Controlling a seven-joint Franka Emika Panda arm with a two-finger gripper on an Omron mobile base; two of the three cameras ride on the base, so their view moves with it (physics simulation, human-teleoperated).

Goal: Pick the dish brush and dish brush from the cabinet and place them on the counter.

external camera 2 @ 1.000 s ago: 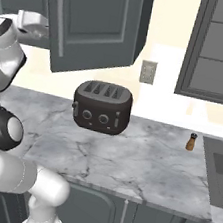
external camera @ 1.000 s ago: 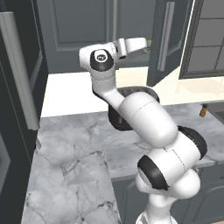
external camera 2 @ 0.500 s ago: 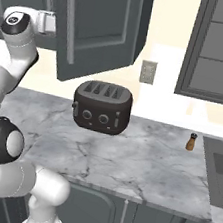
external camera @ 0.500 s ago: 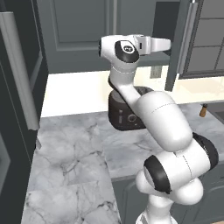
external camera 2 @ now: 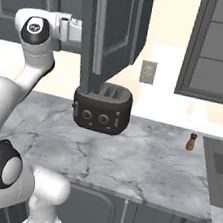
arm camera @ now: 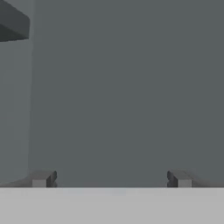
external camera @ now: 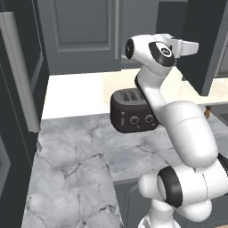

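Observation:
My gripper (arm camera: 110,179) is open, its two dark fingertips (arm camera: 41,178) set wide apart with nothing between them, facing a flat dark grey panel at close range. In the base views the white hand (external camera: 180,46) (external camera 2: 70,27) is raised to the height of the cabinet (external camera: 84,31), right beside the inner face of its open door (external camera: 205,49) (external camera 2: 115,33). The door stands swung out over the white marble counter (external camera: 80,169) (external camera 2: 141,163). Neither dish brush shows clearly, and only part of the cabinet's inside is in view.
A black toaster (external camera: 133,116) (external camera 2: 102,110) stands on the counter under the open door. A small brown shaker (external camera 2: 192,142) sits further right, near a sink (external camera 2: 221,173). A tall dark unit with a long silver handle (external camera: 20,71) is at the left.
The arm has swung to the right, and the cabinet door has swung further open with it. The gripper stays open.

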